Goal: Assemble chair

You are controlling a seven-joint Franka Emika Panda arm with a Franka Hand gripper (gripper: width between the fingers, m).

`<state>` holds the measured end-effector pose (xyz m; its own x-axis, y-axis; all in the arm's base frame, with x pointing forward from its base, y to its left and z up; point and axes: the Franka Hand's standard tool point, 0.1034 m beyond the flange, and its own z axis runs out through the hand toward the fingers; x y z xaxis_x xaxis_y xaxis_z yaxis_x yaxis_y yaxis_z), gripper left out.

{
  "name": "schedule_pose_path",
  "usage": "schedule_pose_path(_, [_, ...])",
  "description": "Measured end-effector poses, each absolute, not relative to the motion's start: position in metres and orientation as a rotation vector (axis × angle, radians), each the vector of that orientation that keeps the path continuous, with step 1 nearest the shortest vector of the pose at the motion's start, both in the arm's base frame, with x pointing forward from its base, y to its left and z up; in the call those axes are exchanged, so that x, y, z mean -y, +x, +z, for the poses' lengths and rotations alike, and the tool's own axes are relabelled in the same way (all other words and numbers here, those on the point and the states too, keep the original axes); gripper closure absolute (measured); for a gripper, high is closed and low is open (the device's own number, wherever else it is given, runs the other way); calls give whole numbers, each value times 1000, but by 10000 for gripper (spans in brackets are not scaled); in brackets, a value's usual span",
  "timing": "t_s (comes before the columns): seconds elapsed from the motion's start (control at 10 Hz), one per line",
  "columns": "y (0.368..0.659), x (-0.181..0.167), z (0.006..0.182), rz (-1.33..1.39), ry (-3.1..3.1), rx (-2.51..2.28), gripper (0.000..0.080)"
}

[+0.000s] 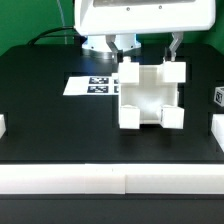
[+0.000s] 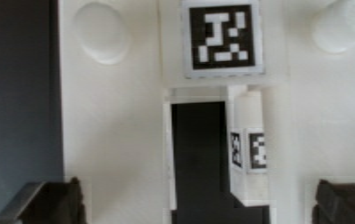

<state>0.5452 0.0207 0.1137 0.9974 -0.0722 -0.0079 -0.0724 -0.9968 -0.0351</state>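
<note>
The chair (image 1: 150, 95) is a partly joined set of chunky white parts held up over mid-table, with posts pointing toward the exterior camera and a cross brace in front. My gripper (image 1: 147, 50) holds it at its top, under the robot's big white body. In the wrist view a flat white face of the chair (image 2: 112, 110) fills the frame. It carries a black-and-white tag (image 2: 222, 38) and round dimples (image 2: 97, 30), and a narrower tagged piece (image 2: 254, 145) stands beside a dark slot. The gripper (image 2: 197, 205) is open, and its dark fingertips (image 2: 49, 203) stand wide apart over that face, holding the chair between them.
The marker board (image 1: 90, 85) lies flat on the black table at the exterior view's left of the chair. Loose white parts sit at the left edge (image 1: 3, 125) and the right edge (image 1: 217, 128). A white barrier (image 1: 110, 180) runs along the front.
</note>
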Motion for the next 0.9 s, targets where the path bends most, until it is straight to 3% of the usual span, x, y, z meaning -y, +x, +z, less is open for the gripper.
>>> schedule_pose_path(0.5, [559,-18,99,10,-3121,-53,151])
schedule_pose_path(0.9, [568,-22,113,37,-3112,-22,151])
